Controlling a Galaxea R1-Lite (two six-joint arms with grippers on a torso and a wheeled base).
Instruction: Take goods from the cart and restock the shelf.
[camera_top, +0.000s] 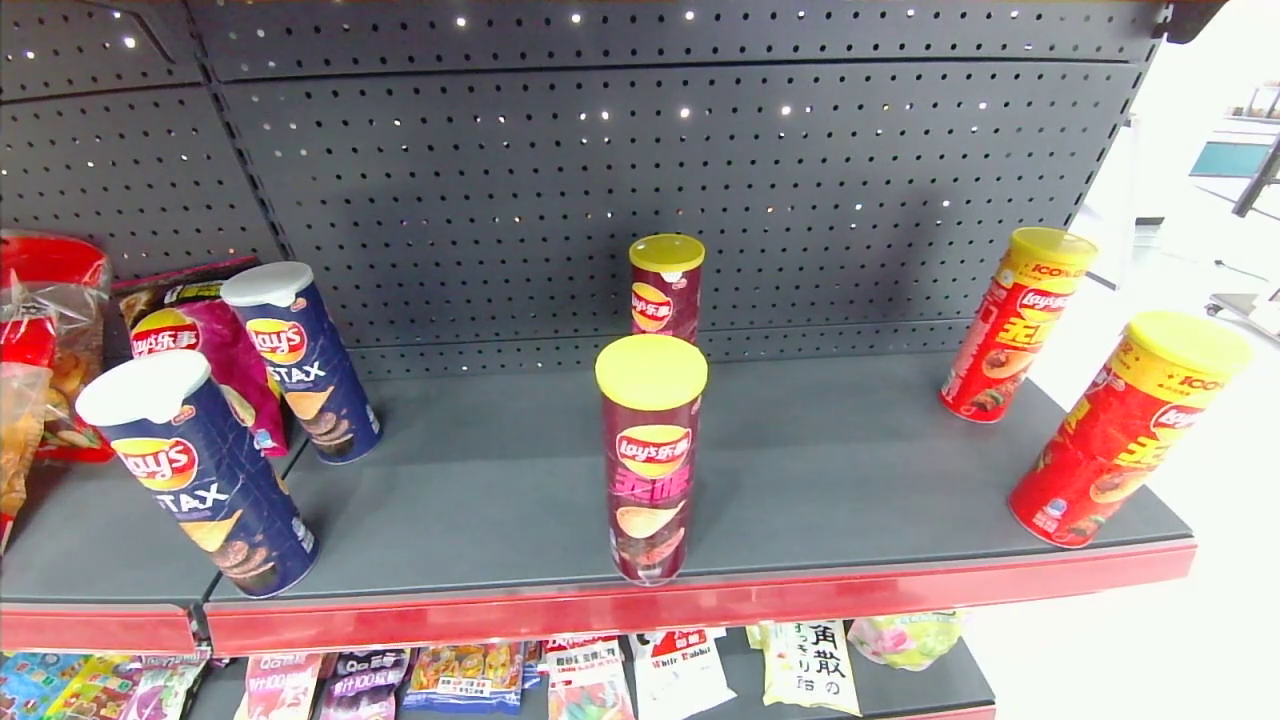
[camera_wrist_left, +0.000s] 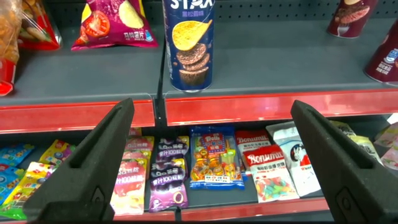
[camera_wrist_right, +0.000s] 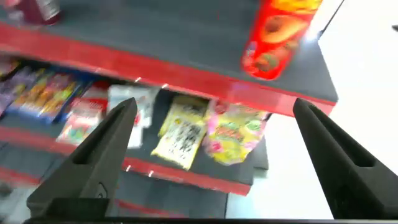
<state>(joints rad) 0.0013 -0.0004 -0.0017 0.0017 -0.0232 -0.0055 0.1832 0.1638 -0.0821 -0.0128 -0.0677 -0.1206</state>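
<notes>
Red cans 2 | maroon cans 2 | blue cans 2 | both claws wide

Even, fairly bright light falls from the front onto the shelf. The cans throw broad, soft shadows on the pegboard back panel, where pinpoints of light shine through some of the holes. The room past the shelf's right end is blown out to white. The head view's lens bends the scene, so the blue can and the red can at the sides lean outward. A dull sheen runs along the red shelf lip. Between the left gripper's jaws the snack packets read crisp and evenly lit, while its matte black fingers show dark and featureless. Between the right gripper's jaws everything smears with blur, and white glare lies outside one jaw.
</notes>
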